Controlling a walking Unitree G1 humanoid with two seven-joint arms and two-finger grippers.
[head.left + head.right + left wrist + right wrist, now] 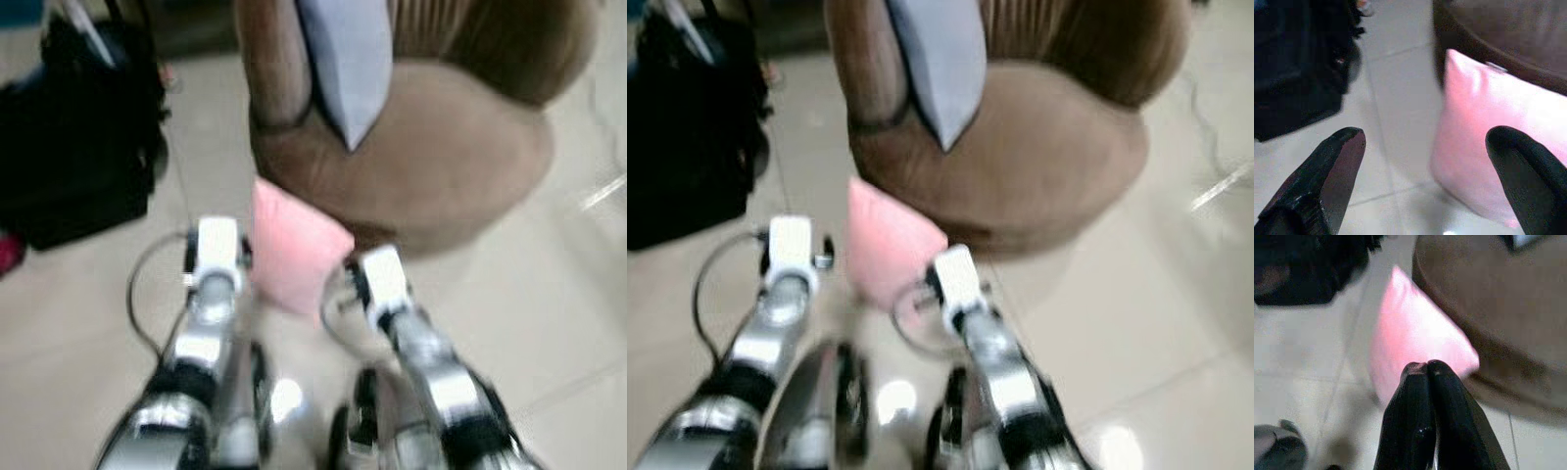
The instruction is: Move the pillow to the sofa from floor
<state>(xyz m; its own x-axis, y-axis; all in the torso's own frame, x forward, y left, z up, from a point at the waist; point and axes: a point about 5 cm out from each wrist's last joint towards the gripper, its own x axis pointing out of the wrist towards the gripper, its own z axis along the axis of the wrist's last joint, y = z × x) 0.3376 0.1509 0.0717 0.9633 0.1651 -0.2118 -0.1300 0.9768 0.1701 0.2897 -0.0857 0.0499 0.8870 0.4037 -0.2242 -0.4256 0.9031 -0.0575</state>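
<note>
The brown sofa [431, 137], a rounded seat, fills the upper middle and upper right of the left eye view. A pale grey cushion [348, 59] already leans against its inner left arm. The cream tiled floor [549, 323] spreads around it, with a black bag [78, 137] at the upper left of the frame.

The pink pillow [289, 250] is still on the floor, standing on edge against the sofa's front base, just left of centre in the frame. So the task looks barely begun: nothing has been lifted, and the grasp, the lift and the placing on the seat all remain.

Both arms reach toward the pillow from the bottom of the frame. In the left wrist view the left gripper [1425, 161] has its jaws spread wide, one finger over bare floor and the other in front of the pillow's face, apparently not touching it. In the right wrist view the right gripper [1427, 369] has its jaws pressed together with nothing between them, pointing at the pillow's lower edge.
</note>
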